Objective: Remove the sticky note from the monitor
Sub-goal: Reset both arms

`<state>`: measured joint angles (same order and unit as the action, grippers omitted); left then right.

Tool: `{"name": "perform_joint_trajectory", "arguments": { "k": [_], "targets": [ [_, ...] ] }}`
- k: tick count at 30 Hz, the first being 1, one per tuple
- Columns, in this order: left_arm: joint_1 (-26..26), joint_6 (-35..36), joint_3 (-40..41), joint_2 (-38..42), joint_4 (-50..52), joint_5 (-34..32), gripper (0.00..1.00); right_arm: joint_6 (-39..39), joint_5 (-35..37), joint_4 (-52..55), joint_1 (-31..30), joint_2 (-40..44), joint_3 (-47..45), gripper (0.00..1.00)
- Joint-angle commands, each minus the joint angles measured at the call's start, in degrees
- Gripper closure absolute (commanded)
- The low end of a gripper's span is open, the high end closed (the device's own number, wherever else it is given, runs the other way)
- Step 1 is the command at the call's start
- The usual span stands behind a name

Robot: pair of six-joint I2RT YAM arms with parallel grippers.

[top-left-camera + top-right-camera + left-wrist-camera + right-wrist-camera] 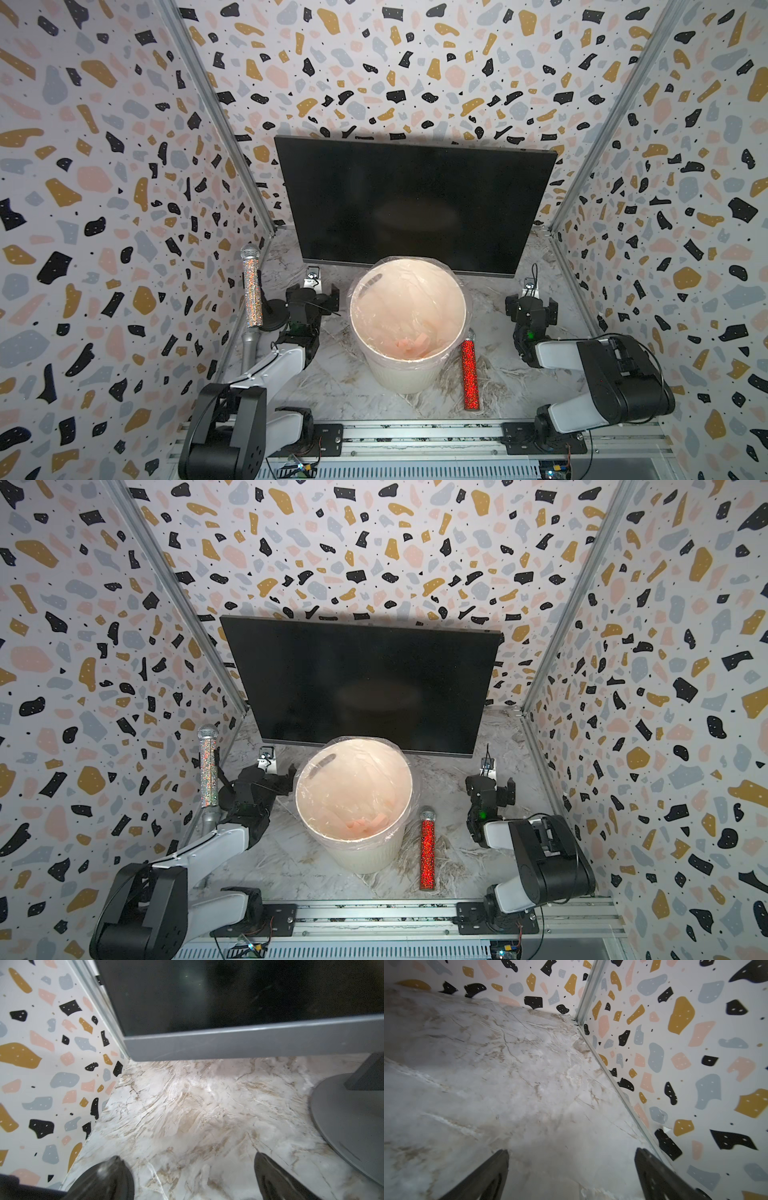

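Beyond left tool (187, 1158) and right tool (571, 1151): monitor (411, 203) standing, untouched | both tools' jaws apart, empty

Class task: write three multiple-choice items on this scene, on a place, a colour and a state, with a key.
1. The bin stands: A in front of the monitor; B behind it; C on top of it.
2. The lying microphone is: A blue; B red; C green.
3. The left gripper and right gripper are: A both shut; B one shut; C both open.
Key: 1 A, it overlaps the monitor's lower edge; 2 B, red glitter; 3 C, jaws wide apart in the wrist views.
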<state>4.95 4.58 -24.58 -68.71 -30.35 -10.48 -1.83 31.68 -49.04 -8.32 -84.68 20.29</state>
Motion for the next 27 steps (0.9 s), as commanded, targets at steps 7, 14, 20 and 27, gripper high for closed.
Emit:
{"name": "perform_joint_trajectory", "arguments": {
  "k": [7, 14, 20, 27],
  "targets": [
    [-0.8, 1.0, -0.8, 2.6, 3.6, 5.2, 0.01, 2.3, -12.3, -6.2, 4.0, -2.5, -1.8, 0.00],
    [-0.8, 0.5, -1.6, 3.5, 9.4, 3.7, 0.00, 1.8, -14.4, -4.8, 4.0, -2.4, -1.4, 0.00],
    [-0.7, -4.4, 3.5, -7.3, -7.6, 5.2, 0.01, 2.0, -14.4, -3.3, 4.0, -1.9, -1.1, 0.00],
    [0.2, -3.3, 5.5, -12.4, -15.6, 4.7, 0.01, 1.9, -14.5, -3.7, 4.0, -2.1, -1.1, 0.00]
  ]
}}
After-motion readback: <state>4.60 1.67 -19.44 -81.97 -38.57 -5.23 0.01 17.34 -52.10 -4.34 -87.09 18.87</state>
